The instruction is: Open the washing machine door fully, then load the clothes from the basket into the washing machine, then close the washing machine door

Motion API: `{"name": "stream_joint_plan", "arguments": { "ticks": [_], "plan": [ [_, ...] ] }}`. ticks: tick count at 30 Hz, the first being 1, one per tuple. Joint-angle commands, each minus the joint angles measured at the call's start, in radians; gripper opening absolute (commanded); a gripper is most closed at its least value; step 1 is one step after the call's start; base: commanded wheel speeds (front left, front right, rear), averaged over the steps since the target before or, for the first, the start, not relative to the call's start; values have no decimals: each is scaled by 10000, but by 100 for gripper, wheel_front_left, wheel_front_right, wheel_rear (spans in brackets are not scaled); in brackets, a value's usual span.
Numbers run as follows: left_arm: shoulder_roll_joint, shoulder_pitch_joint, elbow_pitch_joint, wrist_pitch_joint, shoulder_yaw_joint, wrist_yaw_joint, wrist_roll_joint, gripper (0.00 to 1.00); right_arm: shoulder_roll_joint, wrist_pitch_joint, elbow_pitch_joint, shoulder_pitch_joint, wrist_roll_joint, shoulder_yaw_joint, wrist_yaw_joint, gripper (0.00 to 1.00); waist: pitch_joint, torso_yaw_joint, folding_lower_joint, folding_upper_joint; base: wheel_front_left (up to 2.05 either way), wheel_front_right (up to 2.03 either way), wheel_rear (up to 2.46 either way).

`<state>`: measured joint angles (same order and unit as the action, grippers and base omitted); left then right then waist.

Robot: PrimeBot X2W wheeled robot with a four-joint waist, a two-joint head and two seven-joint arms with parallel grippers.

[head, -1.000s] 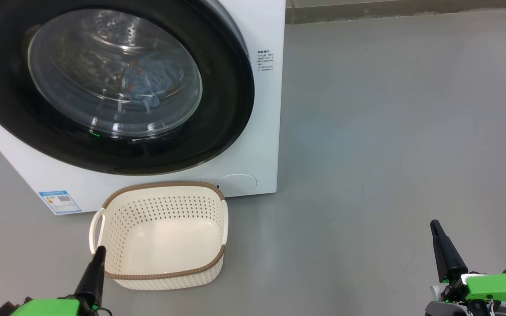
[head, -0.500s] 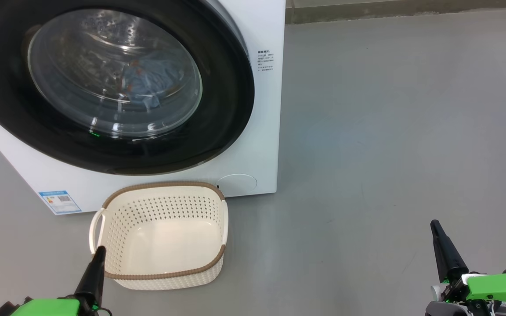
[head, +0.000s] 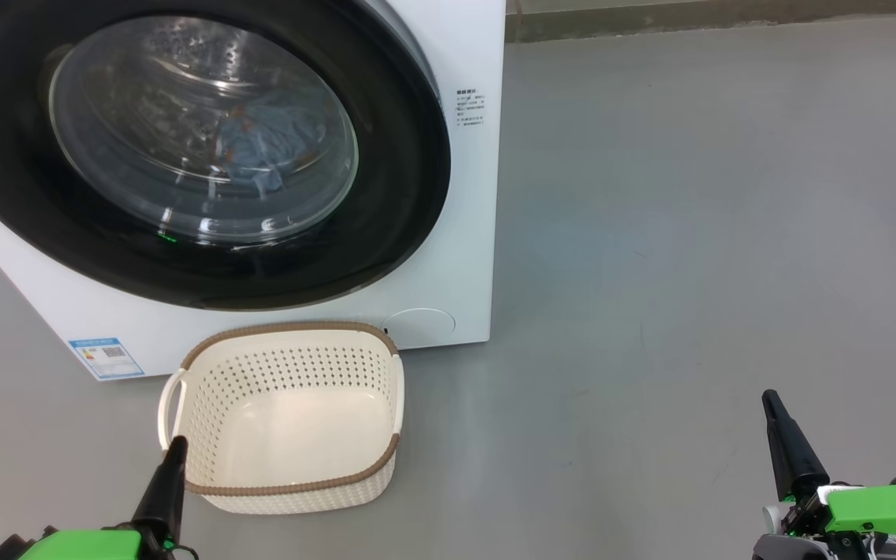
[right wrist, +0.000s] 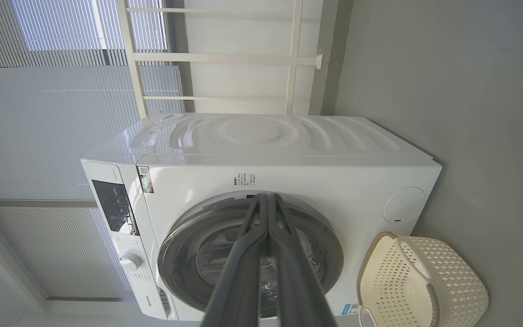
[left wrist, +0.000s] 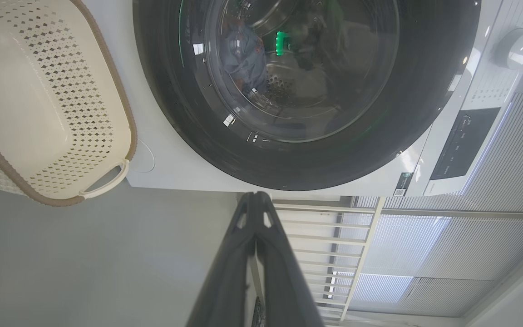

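Door [head: 409, 179] shut, clothes [head: 261, 148] inside, basket [head: 292, 488] empty: all 3 steps seem done, so the left gripper [head: 176, 447] and right gripper [head: 769, 398], both pinched together, need no further move.

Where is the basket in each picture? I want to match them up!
Head view: the basket sits low, left of middle, on the floor in front of the washing machine.
Left wrist view: the basket is at the upper left.
Right wrist view: the basket is in the lower right corner.
Shared landmark: the round white cap low on the machine's front, beside the basket.
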<state>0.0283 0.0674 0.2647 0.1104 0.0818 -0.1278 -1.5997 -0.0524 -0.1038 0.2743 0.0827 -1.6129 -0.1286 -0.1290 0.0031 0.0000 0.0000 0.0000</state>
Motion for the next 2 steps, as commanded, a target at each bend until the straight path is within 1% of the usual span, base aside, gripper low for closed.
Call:
{"name": "stream_joint_plan", "arguments": {
  "ticks": [1, 2],
  "plan": [
    [219, 407, -195, 32, 324, -29, -86, 0, -25, -47, -298, 247, -5, 206, -17, 0, 0, 0, 0, 0, 0, 0, 0],
    [219, 407, -195, 32, 324, -29, -86, 0, -25, -48, -298, 247, -4, 205, -17, 0, 0, 0, 0, 0, 0, 0, 0]
  ]
}}
